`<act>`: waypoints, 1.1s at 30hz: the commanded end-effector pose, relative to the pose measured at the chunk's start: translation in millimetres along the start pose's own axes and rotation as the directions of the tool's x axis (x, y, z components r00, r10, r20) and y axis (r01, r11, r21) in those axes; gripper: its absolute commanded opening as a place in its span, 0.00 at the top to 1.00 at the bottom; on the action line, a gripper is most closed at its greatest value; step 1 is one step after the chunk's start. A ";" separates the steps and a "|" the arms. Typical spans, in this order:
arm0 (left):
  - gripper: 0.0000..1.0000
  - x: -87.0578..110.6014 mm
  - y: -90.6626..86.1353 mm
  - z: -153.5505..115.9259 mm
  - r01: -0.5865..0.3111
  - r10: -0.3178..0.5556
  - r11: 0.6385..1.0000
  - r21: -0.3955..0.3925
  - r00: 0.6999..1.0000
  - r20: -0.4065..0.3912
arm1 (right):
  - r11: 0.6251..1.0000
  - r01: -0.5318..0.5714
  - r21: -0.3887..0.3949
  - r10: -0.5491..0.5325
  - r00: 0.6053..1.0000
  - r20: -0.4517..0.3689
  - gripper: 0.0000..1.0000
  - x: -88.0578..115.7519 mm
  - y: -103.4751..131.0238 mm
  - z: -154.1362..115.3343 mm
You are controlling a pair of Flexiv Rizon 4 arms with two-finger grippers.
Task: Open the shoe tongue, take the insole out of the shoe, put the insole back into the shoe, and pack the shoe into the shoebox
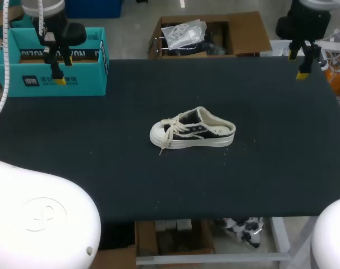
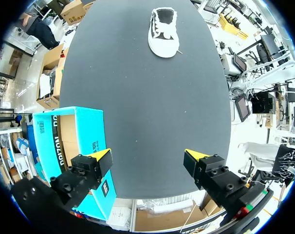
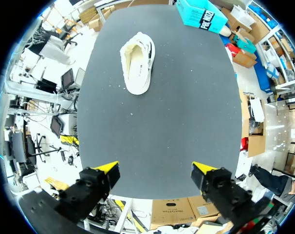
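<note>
Shoe (image 1: pixel 192 130): it lies on its sole near the middle of the dark table (image 1: pixel 271 179), toe toward the left arm's side and heel toward the right arm's, well apart from both grippers. The tongue is not yet lifted.

Left: the teal shoebox (image 1: pixel 52 70) stands open at the table's far left corner. The left gripper (image 1: pixel 58 72) hangs just above it, fingers spread wide and holding nothing. One likely hazard is that a careless descent from here clips the box wall and shifts the box, which would spoil the later packing step.

Centre: loose laces (image 1: pixel 169 134) trail over the toe and onto the table. They could snag on a yellow fingertip and drag the shoe along. The shoe looks light. A push on the tongue by one gripper alone would probably slide or tip it unless the other gripper steadies the heel. In the right wrist view the inside of the shoe appears as one pale surface, so the insole's edge cannot be told from the lining. A pinch might therefore catch the lining or miss altogether.

Right: the right gripper (image 1: pixel 303 63) hangs at the far right edge of the table, likewise wide open and empty. The box is well apart from the shoe, so a weak grasp risks a drop during the carry.
</note>
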State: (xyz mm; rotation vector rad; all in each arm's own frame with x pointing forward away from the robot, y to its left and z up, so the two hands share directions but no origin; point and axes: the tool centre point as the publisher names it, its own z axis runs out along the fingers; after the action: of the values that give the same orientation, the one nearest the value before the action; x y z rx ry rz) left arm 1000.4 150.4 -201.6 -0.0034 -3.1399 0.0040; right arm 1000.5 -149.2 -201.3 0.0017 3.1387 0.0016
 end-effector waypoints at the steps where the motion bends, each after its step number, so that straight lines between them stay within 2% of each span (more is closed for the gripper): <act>1: 0.00 0.4 -0.2 -0.5 0.001 -0.001 1.000 -0.001 1.000 -0.001 | 1.000 0.000 0.001 0.000 1.000 -0.001 0.00 0.3 -0.3 -0.5; 15: 0.00 0.4 -0.2 -0.5 0.001 -0.001 1.000 -0.001 1.000 -0.001 | 1.000 0.000 0.001 0.000 1.000 -0.001 0.00 0.3 -0.3 -0.5; 17: 0.00 0.9 -5.4 -0.6 0.015 -0.015 1.000 0.025 1.000 0.004 | 1.000 0.000 0.001 0.000 1.000 -0.001 0.00 0.3 -0.3 -0.5; 18: 0.00 2.1 -9.5 -0.5 0.044 -0.044 0.998 0.040 0.999 0.001 | 0.998 -0.007 -0.058 0.008 1.000 0.016 0.00 1.2 1.2 1.7; 21: 0.00 6.9 -19.7 4.7 0.127 -0.126 0.991 0.041 0.992 -0.019 | 0.992 -0.024 -0.120 0.027 0.999 0.029 0.00 6.9 8.0 11.0; 22: 0.00 11.4 -27.0 9.3 0.195 -0.194 0.981 0.021 0.980 -0.034 | 0.986 -0.032 -0.161 0.037 0.999 0.030 0.00 10.8 13.1 17.0; 24: 0.00 18.1 -37.9 14.5 0.275 -0.274 0.961 0.008 0.959 -0.074 | 0.974 -0.031 -0.224 0.042 0.998 0.043 0.00 15.9 19.0 25.8; 25: 0.00 20.0 -43.1 17.1 0.340 -0.340 0.940 -0.011 0.937 -0.086 | 0.965 -0.052 -0.256 0.064 0.997 0.039 0.00 18.8 23.2 30.9; 27: 0.00 25.0 -51.8 21.2 0.416 -0.416 0.909 -0.028 0.902 -0.116 | 0.955 -0.054 -0.293 0.068 0.997 0.035 0.00 24.1 33.1 43.1; 29: 0.00 29.0 -58.3 24.6 0.502 -0.503 0.864 -0.044 0.854 -0.134 | 0.943 -0.074 -0.324 0.089 0.996 0.031 0.00 29.0 43.3 54.7; 32: 0.00 36.1 -64.1 29.5 0.592 -0.588 0.805 -0.036 0.790 -0.171 | 0.925 -0.081 -0.371 0.099 0.995 0.031 0.00 37.6 60.3 69.8; 33: 0.00 40.0 -64.9 30.4 0.585 -0.571 0.811 0.002 0.792 -0.215 | 0.913 -0.080 -0.400 0.101 0.994 0.031 0.00 41.0 65.5 74.1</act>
State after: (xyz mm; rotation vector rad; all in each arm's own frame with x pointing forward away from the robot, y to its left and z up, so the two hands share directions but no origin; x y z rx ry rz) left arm 958.6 89.4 -228.0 0.6832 -2.9390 0.0338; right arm 971.0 -89.4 -254.6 0.1278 3.1221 0.5543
